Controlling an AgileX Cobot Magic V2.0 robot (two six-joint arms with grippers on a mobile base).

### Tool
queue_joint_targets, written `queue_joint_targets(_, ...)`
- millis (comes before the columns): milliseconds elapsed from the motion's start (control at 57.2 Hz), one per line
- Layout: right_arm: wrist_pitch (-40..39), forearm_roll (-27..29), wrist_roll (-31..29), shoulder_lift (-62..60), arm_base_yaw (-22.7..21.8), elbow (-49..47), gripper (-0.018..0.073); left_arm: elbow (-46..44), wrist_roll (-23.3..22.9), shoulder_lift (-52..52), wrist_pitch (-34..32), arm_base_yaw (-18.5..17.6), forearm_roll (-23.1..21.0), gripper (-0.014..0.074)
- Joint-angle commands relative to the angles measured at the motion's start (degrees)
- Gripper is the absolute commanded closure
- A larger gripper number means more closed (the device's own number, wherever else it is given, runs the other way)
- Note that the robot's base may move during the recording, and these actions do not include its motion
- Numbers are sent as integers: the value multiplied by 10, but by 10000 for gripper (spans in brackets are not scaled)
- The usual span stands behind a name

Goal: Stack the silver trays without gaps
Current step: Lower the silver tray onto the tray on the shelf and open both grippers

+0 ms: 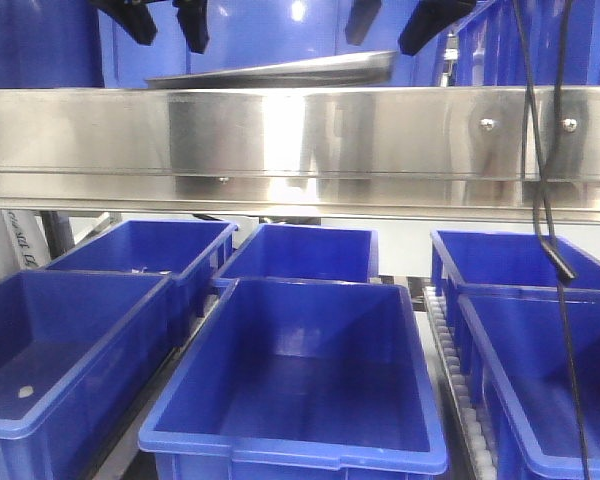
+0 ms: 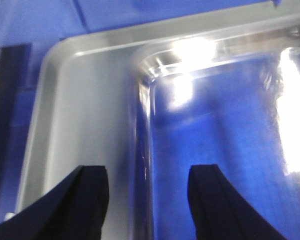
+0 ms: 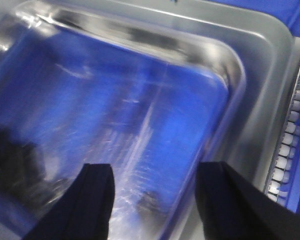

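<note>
Tray [image 1: 280,68] sits on the steel desk [image 1: 300,130] over the blue bins [image 1: 300,400], directly under both my grippers. Left gripper [image 2: 150,205] is spread astride the tray's side wall. Right gripper [image 3: 157,200] is spread too, over the well by the other side wall. Nothing pinched.

My judgement: thin stiff steel, light, mirror-slick. Pads may slide, so take the rim, both sides together.

View is blurred; possibly two trays nested askew. No readable writing or labels.

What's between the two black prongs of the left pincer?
In the left wrist view, a side wall of the silver tray; the left pincer is open, gripping nothing.
</note>
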Motion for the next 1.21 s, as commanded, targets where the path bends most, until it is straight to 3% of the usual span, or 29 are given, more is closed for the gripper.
queue_joint_targets(0,-9,-12,-6,-16,0,-5,284,-5,2,-18,-6,4,14,310)
queue_joint_targets(157,-10,-24,-6,-44,0,-5,288,-22,2,-57,7,10,14,311)
queue_joint_targets(245,-13,-24,-6,-66,0,-5,354,-35,2,-85,4,10,14,335)
queue_joint_targets(297,-13,-24,-6,-85,0,-5,426,-46,2,-102,0,11,16,415)
queue_joint_targets(384,0,-24,-10,-114,0,-5,587,-58,2,-130,-1,11,21,624)
queue_joint_targets(419,3,-24,-16,-126,0,-5,660,-59,2,-142,0,11,24,624)
queue_joint_targets(629,4,-44,-33,-185,0,-5,630,-59,2,-200,11,11,25,608)
queue_joint_targets(839,7,-50,-56,-254,5,-4,640,-30,-2,-275,-21,11,25,608)
queue_joint_targets(996,-23,-52,-74,-326,24,32,640,81,-9,-371,-87,11,24,608)
queue_joint_targets(1188,-104,-52,-74,-457,40,181,640,240,-36,-510,-148,11,23,608)
